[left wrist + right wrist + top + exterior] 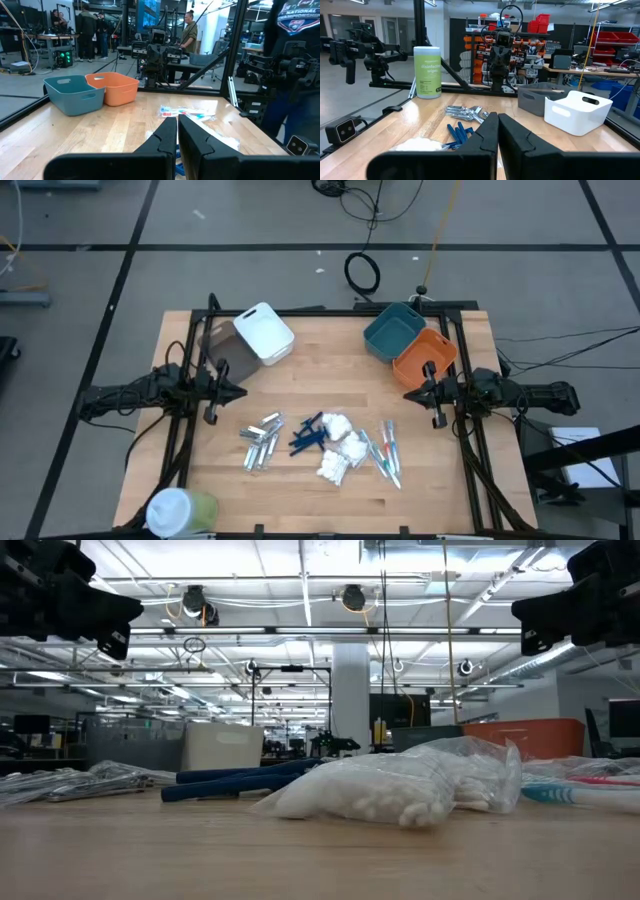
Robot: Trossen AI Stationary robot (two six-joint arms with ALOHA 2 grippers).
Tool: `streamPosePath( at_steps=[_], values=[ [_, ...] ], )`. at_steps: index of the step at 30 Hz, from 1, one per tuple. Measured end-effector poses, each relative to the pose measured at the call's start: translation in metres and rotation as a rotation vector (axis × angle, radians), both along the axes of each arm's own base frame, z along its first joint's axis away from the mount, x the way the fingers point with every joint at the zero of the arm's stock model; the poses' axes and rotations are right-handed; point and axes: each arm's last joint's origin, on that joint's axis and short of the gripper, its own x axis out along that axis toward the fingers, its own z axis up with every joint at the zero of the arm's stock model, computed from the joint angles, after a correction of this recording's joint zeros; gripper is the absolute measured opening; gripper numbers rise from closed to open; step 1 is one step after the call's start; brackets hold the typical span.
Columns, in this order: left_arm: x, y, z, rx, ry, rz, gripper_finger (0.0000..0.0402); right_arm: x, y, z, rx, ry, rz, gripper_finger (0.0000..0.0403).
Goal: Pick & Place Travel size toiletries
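The toiletries lie in four clusters on the wooden table: silver tubes (259,442), dark blue sticks (309,435), white packets (338,448) and clear sticks with teal and orange tips (385,450). In the low view a clear bag of white pieces (400,785) sits in front. My left gripper (242,392) hovers shut above the table's left part, left of the clusters. My right gripper (410,394) hovers shut at the right, below the orange bin. Each points toward the table's middle and touches nothing. The wrist views show shut fingers (178,131) (498,130).
A white bin (264,332) and a grey bin (216,340) stand far left; a teal bin (393,330) and an orange bin (425,356) far right. A green wipes canister with white lid (180,511) stands at the near left corner. People stand beyond the table.
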Motion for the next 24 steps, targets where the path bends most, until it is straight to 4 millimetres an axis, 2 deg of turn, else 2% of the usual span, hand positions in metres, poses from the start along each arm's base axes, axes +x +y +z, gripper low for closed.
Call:
streamPosePath(
  at_steps=[9,16,24],
  values=[
    [0.0,0.0,0.0,0.0,0.0,0.0,0.0015,0.0,0.0,0.0,-0.001,0.0,-0.004,0.0],
    [0.0,0.0,0.0,0.0,0.0,0.0,0.0015,0.0,-0.009,-0.001,-0.029,0.015,-0.323,0.0],
    [0.0,0.0,0.0,0.0,-0.001,0.0,0.0015,0.0,-0.011,-0.001,-0.027,0.018,-0.37,0.0]
  ],
)
